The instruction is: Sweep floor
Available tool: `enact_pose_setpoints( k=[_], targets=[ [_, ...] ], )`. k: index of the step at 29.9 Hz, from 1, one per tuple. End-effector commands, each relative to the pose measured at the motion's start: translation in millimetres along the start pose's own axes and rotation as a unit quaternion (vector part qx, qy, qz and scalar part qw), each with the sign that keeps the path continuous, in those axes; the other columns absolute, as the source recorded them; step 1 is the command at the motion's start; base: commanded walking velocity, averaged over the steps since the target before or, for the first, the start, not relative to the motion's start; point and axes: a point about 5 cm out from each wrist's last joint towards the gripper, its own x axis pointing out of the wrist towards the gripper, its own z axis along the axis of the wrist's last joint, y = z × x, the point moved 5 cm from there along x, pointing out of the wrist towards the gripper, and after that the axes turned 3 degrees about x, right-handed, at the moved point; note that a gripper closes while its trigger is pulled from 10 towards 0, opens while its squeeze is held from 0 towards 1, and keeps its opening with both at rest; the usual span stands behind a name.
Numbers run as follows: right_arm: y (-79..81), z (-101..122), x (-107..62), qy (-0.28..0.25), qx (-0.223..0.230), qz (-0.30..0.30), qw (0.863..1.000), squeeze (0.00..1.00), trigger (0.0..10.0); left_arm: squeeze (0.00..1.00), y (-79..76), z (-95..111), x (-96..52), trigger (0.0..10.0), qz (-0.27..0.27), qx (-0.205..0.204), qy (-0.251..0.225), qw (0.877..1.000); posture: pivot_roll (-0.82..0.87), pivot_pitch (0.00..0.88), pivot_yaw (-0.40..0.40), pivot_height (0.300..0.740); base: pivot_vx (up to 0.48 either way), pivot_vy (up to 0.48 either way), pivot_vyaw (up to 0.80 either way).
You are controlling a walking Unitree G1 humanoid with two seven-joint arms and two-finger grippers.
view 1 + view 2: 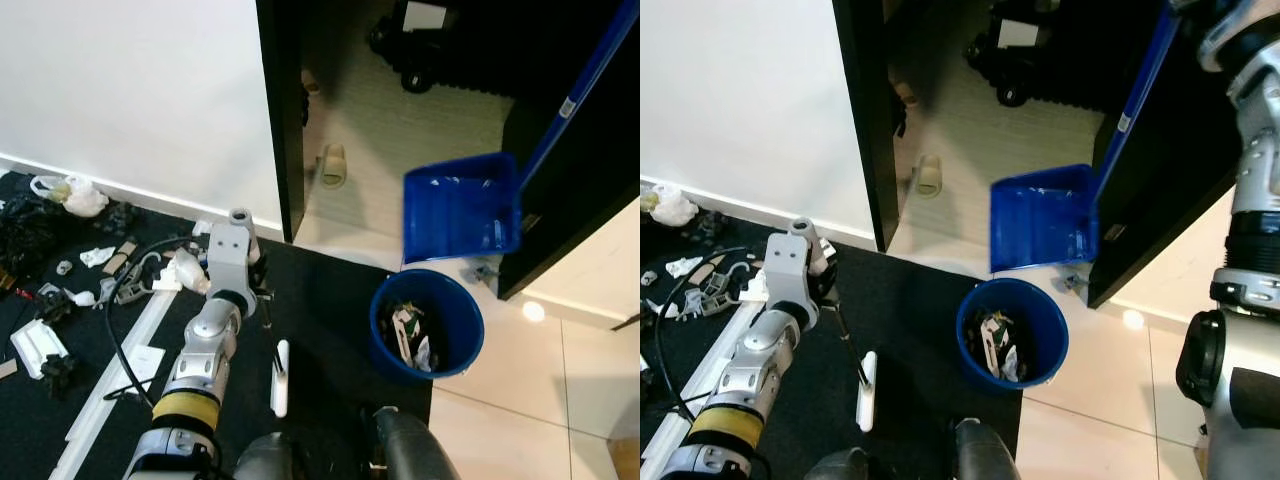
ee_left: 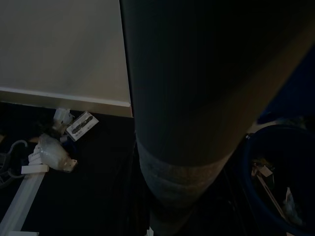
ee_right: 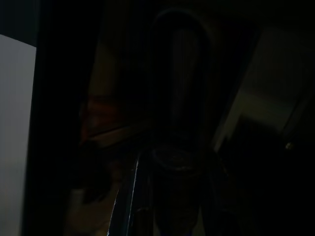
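Dustpan hangs tilted just beyond the blue bin.
You hold its long handle up-right; finger states cannot be told.

A slipper lies beyond the doorway; black wheeled base farther inside.

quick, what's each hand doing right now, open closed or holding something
Left hand: fingers cannot be told, by a thin dark handle.
Right hand: raised by the blue dustpan handle, grip cannot be told.

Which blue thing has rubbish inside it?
The round blue bin on the floor holds rubbish. The blue dustpan hangs tipped just beyond it on its long handle.
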Motion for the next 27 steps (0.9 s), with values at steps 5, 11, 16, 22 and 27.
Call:
enact_pose_setpoints(
  k=[5, 11, 16, 22, 27],
  targets=[
    [21.1, -43, -1.0, 0.085, 0.117, 0.048, 0.988, 0.0, 10.0, 0.0, 18.5, -4, -3.8, 10.0, 0.02, 0.007, 0.011, 1.0, 0.03, 0.02, -0.051, 0.74, 0.0, 0.0, 0.0],
    [43.0, -72, -2.4, 0.117, 0.16, 0.069, 0.978, 0.0, 10.0, 0.0, 30.2, -4, -4.3, 10.0, 0.042, 0.007, 0.018, 0.999, 0.05, 0.013, -0.063, 0.74, 0.0, 0.0, 0.0],
    [66.0, -79, 1.7, 0.122, 0.187, 0.097, 0.97, 0.0, 10.0, 0.0, 33.9, 2, -5.3, 10.0, 0.045, 0.022, 0.012, 0.999, 0.05, 0.013, -0.063, 0.74, 0.0, 0.312, 0.0],
    [81.6, -81, 4.0, 0.126, 0.202, 0.115, 0.964, 0.0, 10.0, 0.0, 35.3, 3, -9.0, 10.0, 0.046, 0.025, 0.01, 0.999, 0.07, 0.021, -0.077, 0.74, 0.0, 0.48, 0.0],
    [87.6, -82, 6.2, 0.127, 0.208, 0.123, 0.962, 0.0, 10.0, 0.0, 32.2, 4, -11.0, 10.0, 0.04, 0.027, 0.008, 0.999, 0.08, 0.025, -0.08, 0.74, 0.0, 0.48, 0.0]
  ],
)
